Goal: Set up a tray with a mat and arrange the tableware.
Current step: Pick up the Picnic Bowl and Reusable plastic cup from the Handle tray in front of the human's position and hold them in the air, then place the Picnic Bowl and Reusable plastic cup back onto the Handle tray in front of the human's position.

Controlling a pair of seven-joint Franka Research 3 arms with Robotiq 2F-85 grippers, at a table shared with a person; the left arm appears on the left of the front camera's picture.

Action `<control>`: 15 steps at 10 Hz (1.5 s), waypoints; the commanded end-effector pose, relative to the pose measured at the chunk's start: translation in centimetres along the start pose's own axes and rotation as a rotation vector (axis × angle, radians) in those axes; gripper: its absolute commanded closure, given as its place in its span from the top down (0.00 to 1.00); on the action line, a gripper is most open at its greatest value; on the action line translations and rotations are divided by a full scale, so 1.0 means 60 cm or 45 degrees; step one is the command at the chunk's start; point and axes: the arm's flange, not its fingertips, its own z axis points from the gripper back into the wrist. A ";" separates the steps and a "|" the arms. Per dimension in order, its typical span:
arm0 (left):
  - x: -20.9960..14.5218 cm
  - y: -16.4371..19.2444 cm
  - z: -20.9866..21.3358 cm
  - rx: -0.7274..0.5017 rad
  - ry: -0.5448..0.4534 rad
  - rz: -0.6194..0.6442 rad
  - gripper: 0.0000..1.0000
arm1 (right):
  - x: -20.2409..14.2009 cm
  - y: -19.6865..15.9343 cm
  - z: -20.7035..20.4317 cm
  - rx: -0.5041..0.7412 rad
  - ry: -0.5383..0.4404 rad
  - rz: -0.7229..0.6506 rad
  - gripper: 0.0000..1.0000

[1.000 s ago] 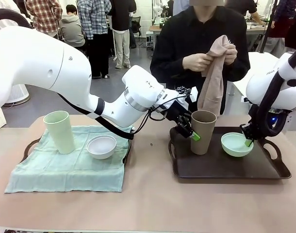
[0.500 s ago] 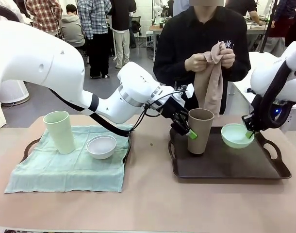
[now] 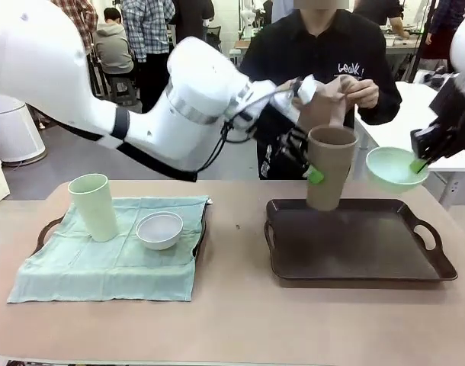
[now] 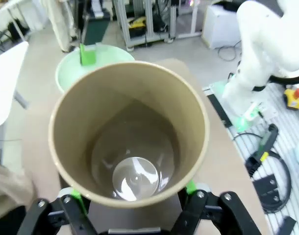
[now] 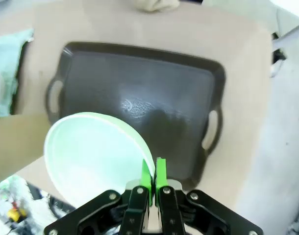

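- The left pincer (image 3: pixel 312 174) grasps the tan-brown cup (image 3: pixel 331 166) by its side, holding it upright in the air above the dark tray (image 3: pixel 354 248).
- The right pincer (image 5: pixel 153 177) is clenched on the rim of the mint green bowl (image 5: pixel 90 149), which hangs in the air near that tray's right end.
- The pale green cup (image 3: pixel 93 206) and the white bowl (image 3: pixel 159 229) stand on the green mat (image 3: pixel 103 267) at the bench's (image 3: pixel 232 328) left.

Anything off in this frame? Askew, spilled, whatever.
Green mat sits askew: it spills over the near edge of the left tray onto the table. Dark tray is bare, no mat; the tan cup and mint bowl are held in the air off it, cup slightly tilted.
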 end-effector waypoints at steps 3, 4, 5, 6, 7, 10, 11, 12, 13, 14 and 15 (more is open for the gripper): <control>0.039 -0.041 0.038 0.135 0.098 -0.036 0.11 | -0.009 -0.013 -0.007 -0.041 0.047 -0.003 0.00; 0.071 -0.027 0.035 0.071 0.017 -0.095 0.11 | -0.013 -0.005 0.028 -0.032 -0.008 0.013 0.00; 0.071 -0.027 0.035 0.071 0.017 -0.095 0.11 | -0.013 -0.005 0.028 -0.032 -0.008 0.013 0.00; 0.071 -0.027 0.035 0.071 0.017 -0.095 0.11 | -0.013 -0.005 0.028 -0.032 -0.008 0.013 0.00; 0.071 -0.027 0.035 0.071 0.017 -0.095 0.11 | -0.013 -0.005 0.028 -0.032 -0.008 0.013 0.00; 0.071 -0.027 0.035 0.071 0.017 -0.095 0.11 | -0.013 -0.005 0.028 -0.032 -0.008 0.013 0.00; 0.071 -0.027 0.035 0.071 0.017 -0.095 0.11 | -0.013 -0.005 0.028 -0.032 -0.008 0.013 0.00; 0.071 -0.027 0.035 0.071 0.017 -0.095 0.11 | -0.013 -0.005 0.028 -0.032 -0.008 0.013 0.00; 0.071 -0.027 0.035 0.071 0.017 -0.095 0.11 | -0.013 -0.005 0.028 -0.032 -0.008 0.013 0.00; 0.071 -0.027 0.035 0.071 0.017 -0.095 0.11 | -0.013 -0.005 0.028 -0.032 -0.008 0.013 0.00; 0.071 -0.027 0.035 0.071 0.017 -0.095 0.11 | -0.013 -0.005 0.028 -0.032 -0.008 0.013 0.00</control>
